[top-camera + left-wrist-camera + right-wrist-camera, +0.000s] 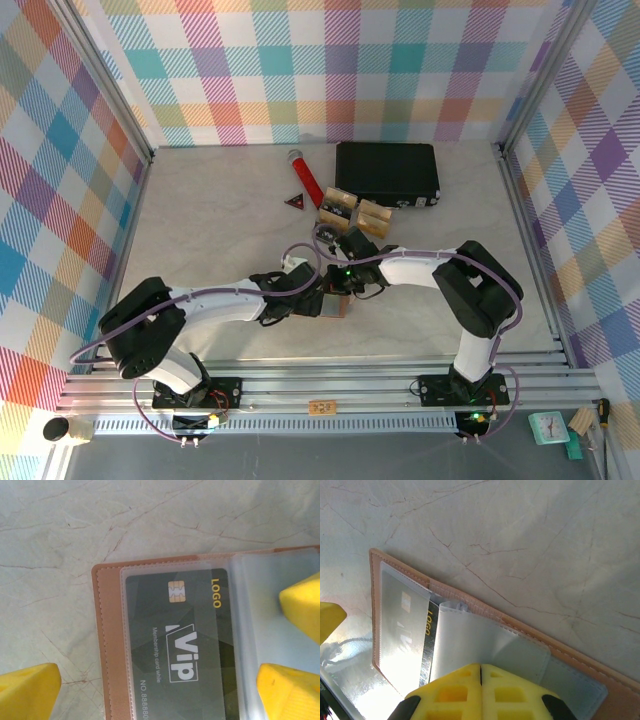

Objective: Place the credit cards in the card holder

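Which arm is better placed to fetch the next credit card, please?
Probably right: the left fingers stand open over the card holder, while the right fingers are shut at its clear sleeve, nearer the loose cards.

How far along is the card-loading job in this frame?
Done: one dark card sits in a clear sleeve of the open card holder. In hand: no card; left gripper, jaws open, spans the holder, right gripper, jaws shut, over its sleeves. Left: several gold-tan and dark credit cards by the black case.
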You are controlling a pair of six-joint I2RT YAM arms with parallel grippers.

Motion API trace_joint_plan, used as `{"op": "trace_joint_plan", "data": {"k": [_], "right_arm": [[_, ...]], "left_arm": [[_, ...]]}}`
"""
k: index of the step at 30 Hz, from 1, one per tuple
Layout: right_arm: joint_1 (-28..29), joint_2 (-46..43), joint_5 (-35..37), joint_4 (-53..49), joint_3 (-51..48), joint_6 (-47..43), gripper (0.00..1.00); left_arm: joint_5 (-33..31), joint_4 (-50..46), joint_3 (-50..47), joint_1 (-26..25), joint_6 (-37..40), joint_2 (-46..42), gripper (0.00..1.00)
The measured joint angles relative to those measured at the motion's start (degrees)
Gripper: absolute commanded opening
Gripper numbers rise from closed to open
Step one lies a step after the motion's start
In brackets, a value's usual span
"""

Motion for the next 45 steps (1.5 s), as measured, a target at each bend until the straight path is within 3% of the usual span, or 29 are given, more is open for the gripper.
{"op": "trace_joint_plan", "data": {"k": [7,11,14,20,40,45], "right_arm": [[0.0,0.0,0.0,0.0,0.0,0.0,0.0],[0.0,-0.3,0.3,-0.4,0.0,0.4,0.28],[0.0,-2.1,1.4,-1.4,0.0,0.4,0.37],[0.0,-5.9,3.4,-1.9,0.0,0.7,0.4],[0.0,-4.2,3.2,-0.6,-1.6,3.3,0.44],[0.0,-4.2,3.3,-0.3,-1.9,3.8,0.55]], "left_arm": [[-0.1,1.0,-0.8,0.0,0.0,0.4,1.0],[-0.3,1.3,-1.4,0.1,-0.1,0.4,1.0],[-0.5,1.9,-1.9,0.1,-0.2,0.4,1.0],[-0.7,2.2,-2.3,0.1,-0.5,0.4,1.0],[-0.7,3.3,-3.1,0.1,-0.5,0.4,1.0],[-0.7,3.4,-3.2,0.1,-0.5,0.4,1.0]]}}
